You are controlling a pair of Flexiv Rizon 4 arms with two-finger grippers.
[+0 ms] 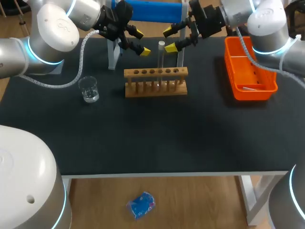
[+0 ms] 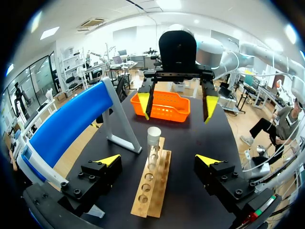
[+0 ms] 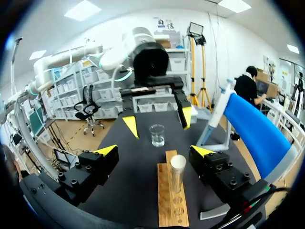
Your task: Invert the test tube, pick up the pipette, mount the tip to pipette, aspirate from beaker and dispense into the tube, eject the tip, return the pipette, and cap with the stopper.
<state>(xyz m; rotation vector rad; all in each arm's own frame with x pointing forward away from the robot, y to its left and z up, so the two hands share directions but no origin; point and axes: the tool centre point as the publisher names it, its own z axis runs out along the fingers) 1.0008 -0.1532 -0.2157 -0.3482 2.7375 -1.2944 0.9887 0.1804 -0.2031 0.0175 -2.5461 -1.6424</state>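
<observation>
A clear test tube (image 1: 161, 59) stands upright in a middle hole of the wooden rack (image 1: 156, 82), its top well above the rack. My left gripper (image 1: 141, 43) hangs open just left of the tube's top. Facing it from the right is my right gripper (image 1: 170, 39), also open. In the left wrist view the tube (image 2: 153, 142) rises ahead of my own gripper (image 2: 158, 160), with the right gripper (image 2: 177, 104) beyond it. In the right wrist view the tube (image 3: 177, 172) stands nearer one finger of my gripper (image 3: 155, 150), untouched. The glass beaker (image 1: 88, 89) holds clear liquid.
A blue-topped pipette stand (image 1: 147, 10) rises right behind the rack. An orange basket (image 1: 238, 76) at the right holds a small white piece. The beaker (image 3: 157, 135) stands left of the rack, a short gap away. Black mat runs in front of the rack.
</observation>
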